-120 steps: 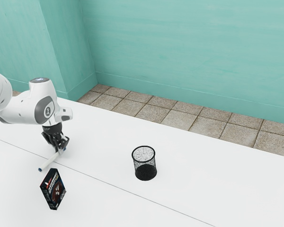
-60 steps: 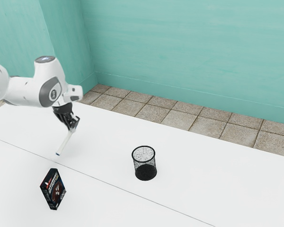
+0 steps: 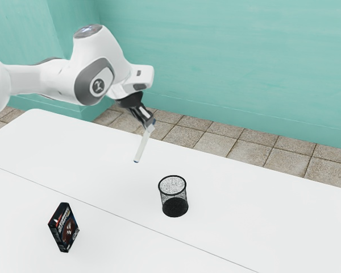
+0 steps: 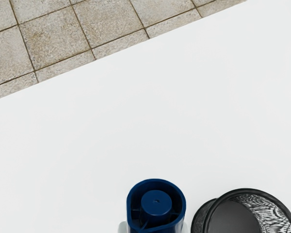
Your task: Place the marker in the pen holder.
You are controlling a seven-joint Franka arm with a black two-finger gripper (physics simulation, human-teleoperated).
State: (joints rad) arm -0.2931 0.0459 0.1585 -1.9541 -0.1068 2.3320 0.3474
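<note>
Marker [image 3: 143, 143] hangs tilted in the air above the desk [image 3: 227, 205], pinched near its upper blue end by the closed gripper [image 3: 149, 123]. Apart from it and lower, the black mesh holder [image 3: 174, 206] stands upright on the desk. Farther from the gripper, a dark box [image 3: 64, 227] stands toward the exterior view's left. Beyond the desk lie floor tiles [image 3: 253, 152] and a teal wall [image 3: 233, 62].

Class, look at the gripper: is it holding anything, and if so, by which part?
Yes: the gripper holds the marker near its upper, blue-tipped end; the rest slants down below the hold.
</note>
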